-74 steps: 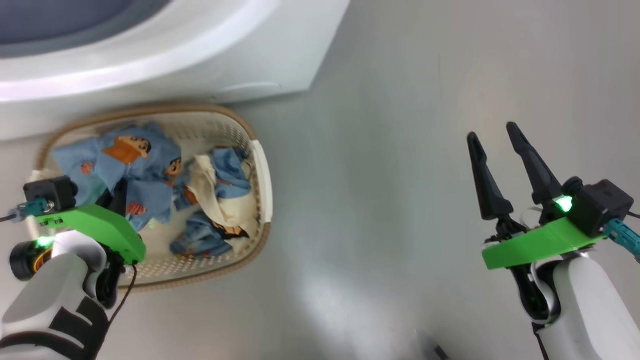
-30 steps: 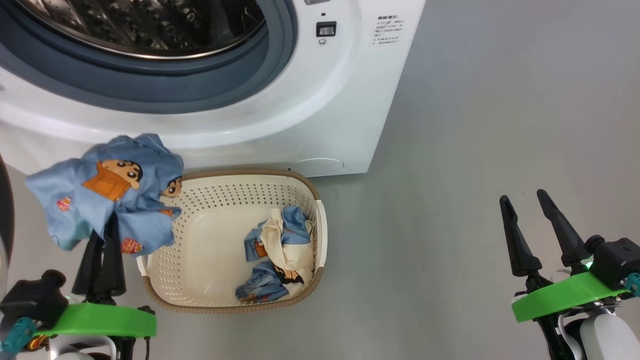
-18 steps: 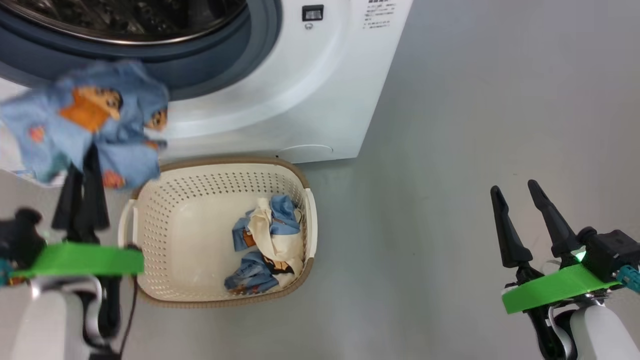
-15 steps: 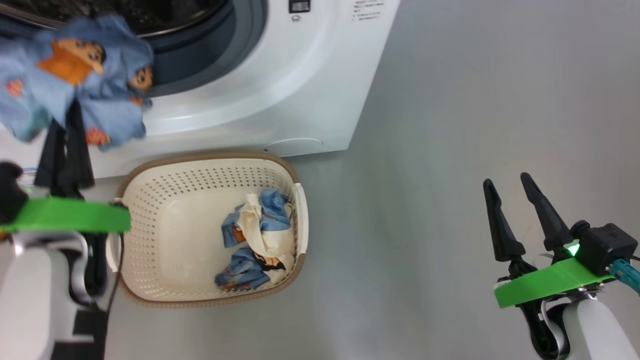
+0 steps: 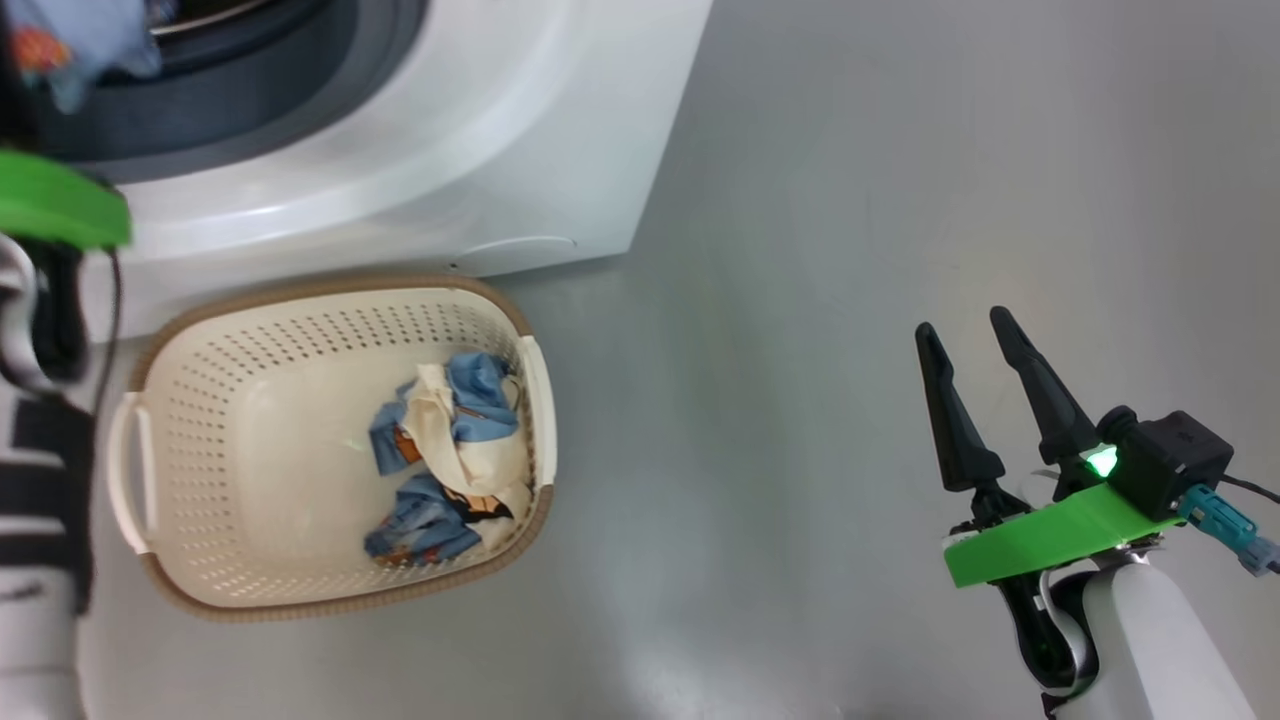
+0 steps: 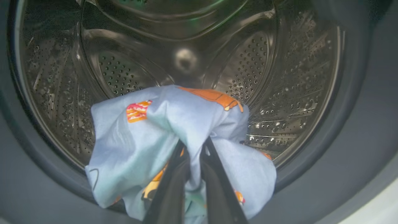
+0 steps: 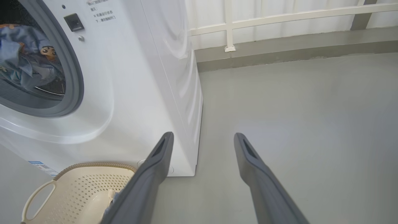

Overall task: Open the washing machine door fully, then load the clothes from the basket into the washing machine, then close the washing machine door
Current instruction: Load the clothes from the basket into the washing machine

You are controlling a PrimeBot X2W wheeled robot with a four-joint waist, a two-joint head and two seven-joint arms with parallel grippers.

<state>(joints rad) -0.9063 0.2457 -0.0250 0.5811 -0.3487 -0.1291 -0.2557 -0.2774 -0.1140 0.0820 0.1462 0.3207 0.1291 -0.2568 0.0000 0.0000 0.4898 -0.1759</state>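
My left gripper (image 6: 194, 144) is shut on a light blue garment (image 6: 174, 140) with orange prints, held at the mouth of the washing machine (image 5: 440, 150), in front of its steel drum (image 6: 279, 77) and grey seal (image 6: 357, 149). The same garment (image 7: 25, 56) hangs in the opening in the right wrist view, and a corner of it (image 5: 75, 35) shows at the head view's top left. The rest of the clothes (image 5: 450, 440), blue and cream, lie in the cream basket (image 5: 250, 330) on the floor before the machine. My right gripper (image 5: 965, 335) stands open over bare floor, far right of the basket. The washing machine door is out of view.
Grey floor (image 5: 850, 200) spreads to the right of the machine and basket. A white railing (image 7: 279, 18) and a low kerb run along the far wall behind the machine's right side.
My left gripper lifted the blue garment out of the basket and carried it up to the drum opening. The head camera has shifted, sliding machine and basket leftward. The right gripper stays open.
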